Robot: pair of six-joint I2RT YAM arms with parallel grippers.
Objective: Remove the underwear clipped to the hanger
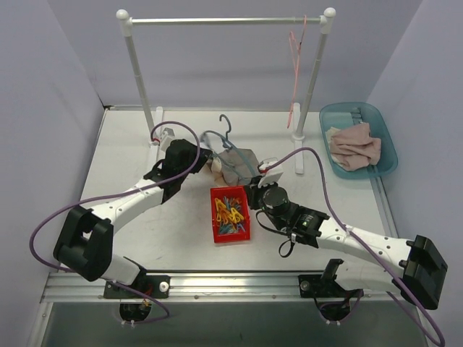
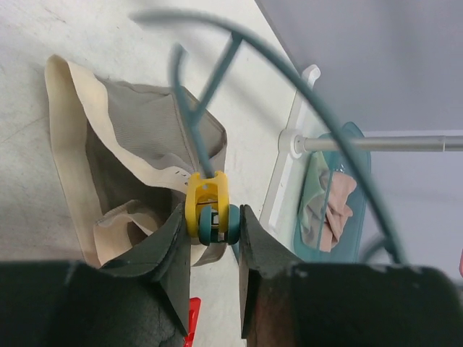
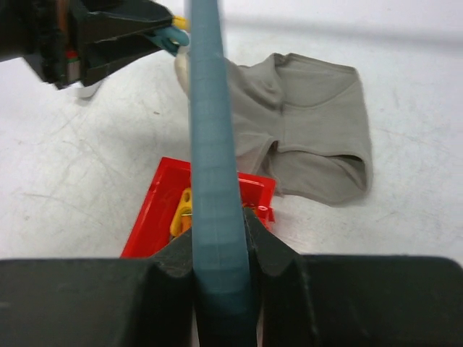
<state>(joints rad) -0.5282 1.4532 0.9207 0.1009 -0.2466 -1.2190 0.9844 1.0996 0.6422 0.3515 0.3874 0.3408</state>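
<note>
Fingers (image 2: 168,249) of the left gripper (image 2: 211,225) are pressing in on both sides of a yellow-and-teal clip (image 2: 208,206), closed onto it. The right gripper (image 3: 217,242) is clamping the teal hanger (image 3: 213,130) tight between its own fingers (image 3: 271,253).

I am taking the rest from the biggest thing down. The table (image 1: 130,144) is carrying everything but the hanger and what hangs from it. The white rack (image 1: 217,20) is standing at twelve o'clock along the far edge. A teal basin (image 1: 389,144) with bundled cloth in it is sitting at about two o'clock from the centre. The underwear (image 1: 240,165), grey with a cream waistband, is hanging in the air near the middle of the table. The hanger is being held up over it with its hook pointing toward twelve. A red tray (image 1: 215,217) of loose pegs is sitting just beside the garment at its six o'clock. The left arm is reaching in from eight o'clock and the right from four.

I am reading this as the unclipping step: the right side is bracing the hanger while the left is squeezing the clip at the waistband. Next, I am expecting to squeeze until the clip's jaws gape, then draw the cloth free without dragging the hanger. I cannot tell whether a second clip is holding the garment elsewhere.
</note>
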